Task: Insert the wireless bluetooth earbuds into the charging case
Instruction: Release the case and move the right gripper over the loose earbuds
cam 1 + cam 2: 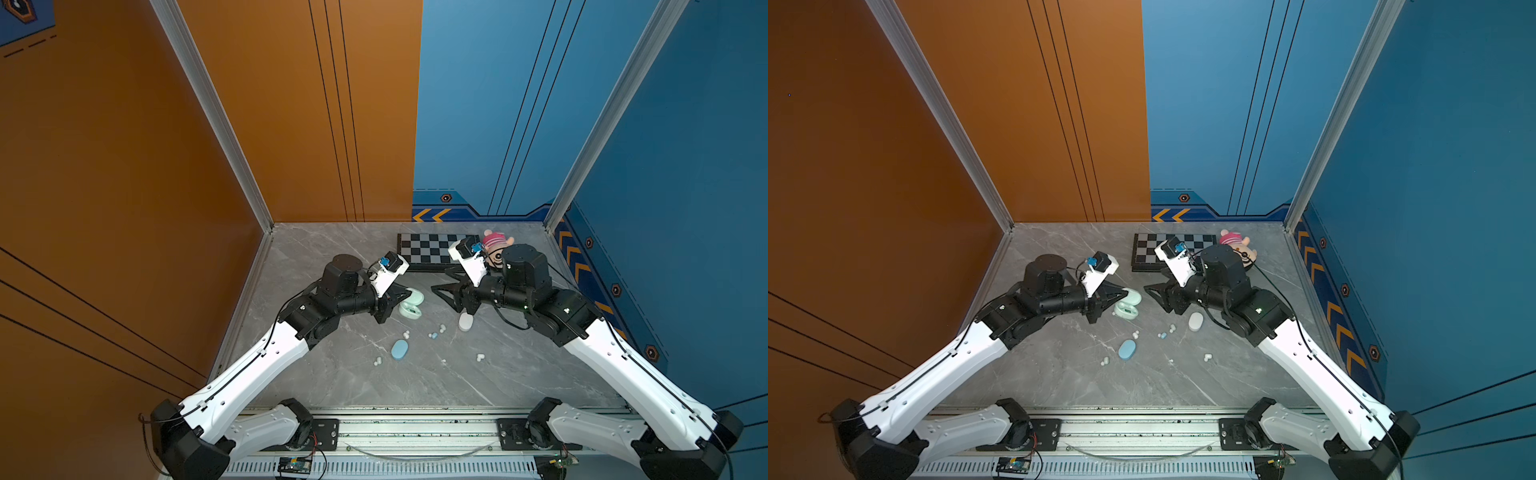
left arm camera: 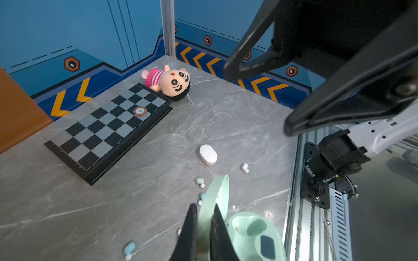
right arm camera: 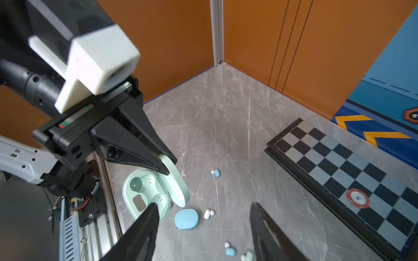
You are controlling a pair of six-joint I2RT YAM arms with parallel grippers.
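Earbuds (image 1: 406, 333): several tiny buds, white and pale blue, lie loose and scattered on the grey worktop (image 1: 415, 386), all outside the cases. One white bud (image 3: 207, 214) lies just beside the closed blue case (image 3: 186, 218). A pale blue bud (image 3: 216, 173) lies below the open case. Another white bud (image 1: 480, 357) sits well apart, on the right arm's side.

Mint-green case (image 3: 144, 192): held up above the worktop by the left fingers, open, with its lid (image 3: 178, 183) raised upright on the hinge. Both seats in the base are in view, each showing small metal contacts.

Left fingers (image 3: 140, 149): pressed together on the upper edge of the lid, pinching it. The left wrist view confirms the lid sandwiched between them.

Right fingers (image 3: 144, 230): spread wide with nothing between them, held above the worktop. The tips point toward the mint-green case and stand near it but apart from it in both top views.

Other items: a closed white case (image 1: 466, 322) lies by the right arm. A chessboard (image 2: 108, 131) lies at the back, carrying a red chip (image 2: 140, 111). A plush doll (image 2: 169, 81) lies touching the board's far end.
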